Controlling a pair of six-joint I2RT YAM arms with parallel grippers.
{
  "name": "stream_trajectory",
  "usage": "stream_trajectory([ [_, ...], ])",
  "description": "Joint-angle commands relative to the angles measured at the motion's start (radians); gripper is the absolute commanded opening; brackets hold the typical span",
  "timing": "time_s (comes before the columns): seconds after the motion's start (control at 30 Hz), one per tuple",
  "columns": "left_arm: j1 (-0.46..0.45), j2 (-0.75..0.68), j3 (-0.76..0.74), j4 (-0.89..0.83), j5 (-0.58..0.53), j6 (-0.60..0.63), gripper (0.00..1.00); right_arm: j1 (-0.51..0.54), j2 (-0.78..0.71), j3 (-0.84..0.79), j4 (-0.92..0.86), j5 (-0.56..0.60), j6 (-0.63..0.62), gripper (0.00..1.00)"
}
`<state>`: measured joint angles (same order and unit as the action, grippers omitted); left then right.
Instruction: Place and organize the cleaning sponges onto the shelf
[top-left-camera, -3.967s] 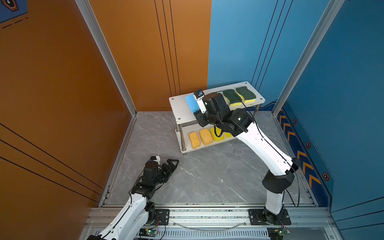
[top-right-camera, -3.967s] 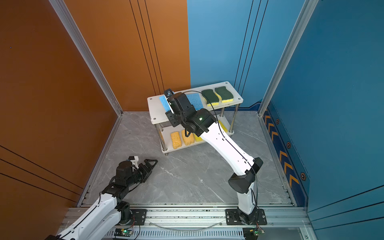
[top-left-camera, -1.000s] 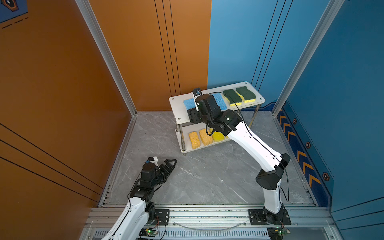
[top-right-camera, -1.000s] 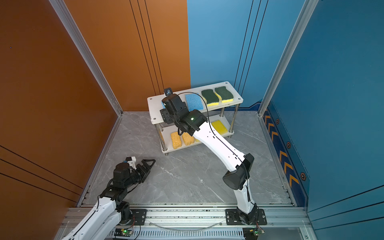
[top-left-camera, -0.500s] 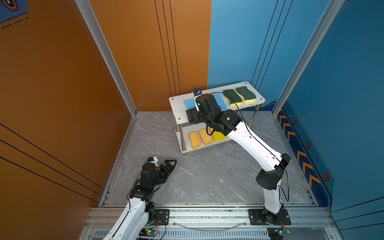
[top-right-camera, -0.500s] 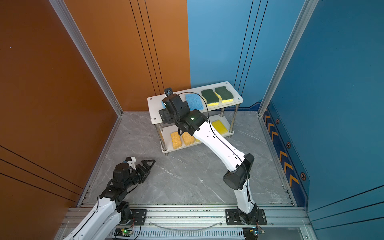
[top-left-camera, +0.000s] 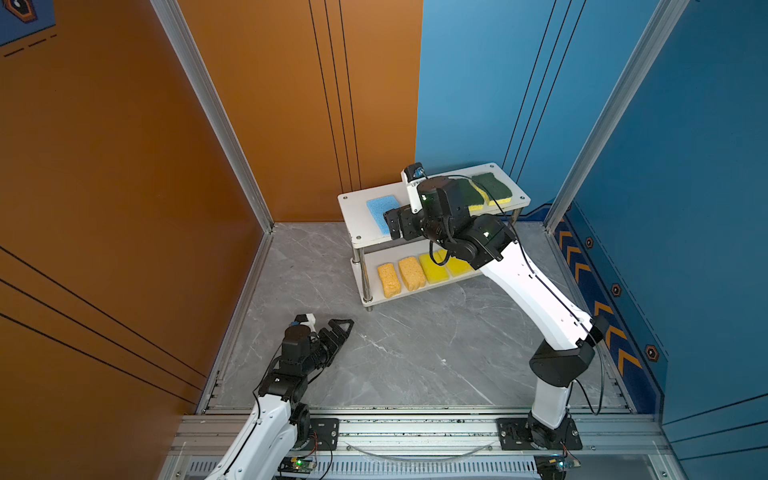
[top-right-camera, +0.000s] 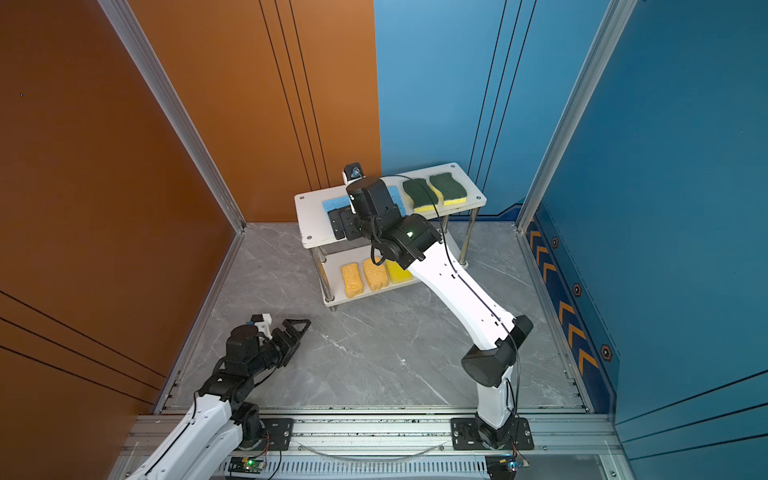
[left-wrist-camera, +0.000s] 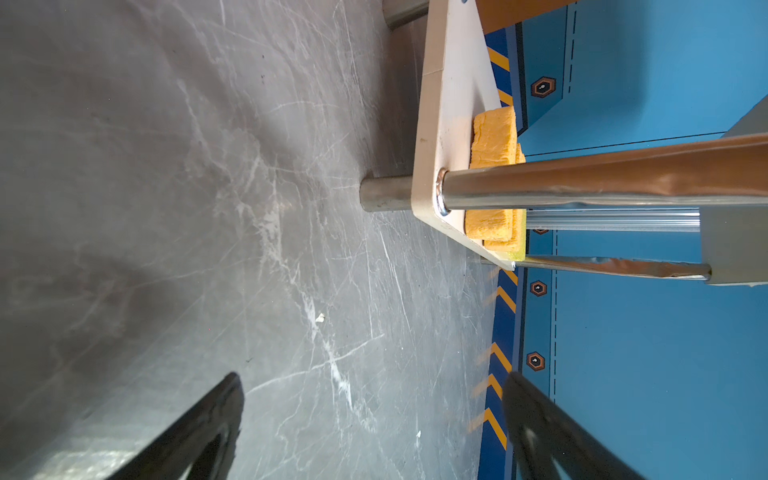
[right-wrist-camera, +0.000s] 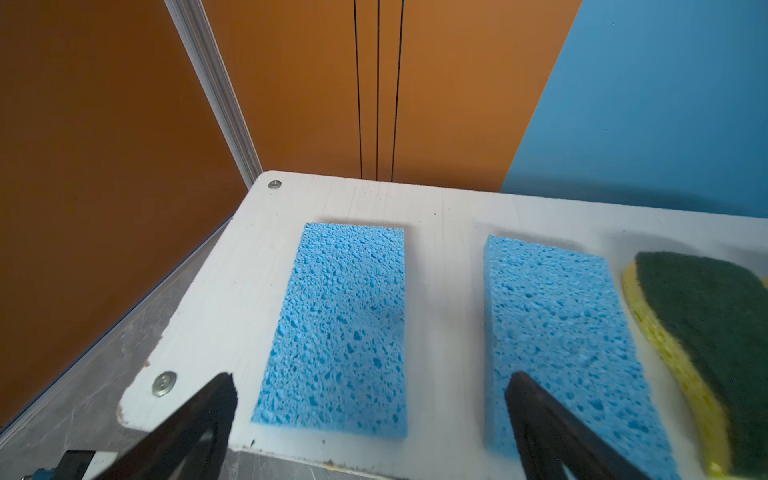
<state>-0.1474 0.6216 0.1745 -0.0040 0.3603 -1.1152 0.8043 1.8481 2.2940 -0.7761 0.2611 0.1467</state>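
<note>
Shelf (top-left-camera: 354, 207) stands on grey marble table (top-left-camera: 415, 353), at the back by the wall corner. Top board: two light blue sponges, left one (right-wrist-camera: 336, 328) and right one (right-wrist-camera: 557, 332), both flat. Their long axes run front edge to back edge, parallel, with a bare gap between them. Next along the board are two green-topped sponges (top-right-camera: 419, 192) (top-right-camera: 446, 188) side by side, scrub side up, same front-to-back direction.

Lower board: two orange sponges (top-left-camera: 388, 279) (top-left-camera: 411, 272) and bright yellow sponges (top-left-camera: 432, 268) in one row, long axes also front to back. The rest of the row is hidden by the arm.

Right claw (right-wrist-camera: 370, 376) is at the front edge of the top board, jaws wide apart and holding nothing, one on each side of the left blue sponge's near end.

Left claw (top-left-camera: 338, 328) is low over the table, well apart from the shelf. It points toward the shelf, jaws apart and empty.
</note>
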Motion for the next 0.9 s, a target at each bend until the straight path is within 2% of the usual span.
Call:
stream_trajectory([
  [0.0, 0.013, 0.014, 0.053, -0.024, 0.014, 0.035, 0.98, -0.015, -0.066, -0.042, -0.004, -0.085, -0.012, 1.00],
  [0.17, 0.020, 0.062, 0.113, -0.036, 0.017, 0.074, 0.98, -0.053, -0.180, -0.150, -0.006, -0.171, -0.040, 1.00],
  [0.37, 0.031, 0.145, 0.201, -0.022, 0.021, 0.122, 0.98, -0.112, -0.344, -0.339, 0.000, -0.144, -0.131, 1.00],
  [0.57, 0.036, 0.241, 0.334, -0.028, 0.030, 0.183, 0.97, -0.256, -0.499, -0.600, 0.084, -0.093, -0.161, 1.00],
  [0.87, 0.034, 0.341, 0.507, -0.046, -0.017, 0.274, 0.97, -0.544, -0.708, -1.053, 0.383, -0.247, -0.143, 1.00],
])
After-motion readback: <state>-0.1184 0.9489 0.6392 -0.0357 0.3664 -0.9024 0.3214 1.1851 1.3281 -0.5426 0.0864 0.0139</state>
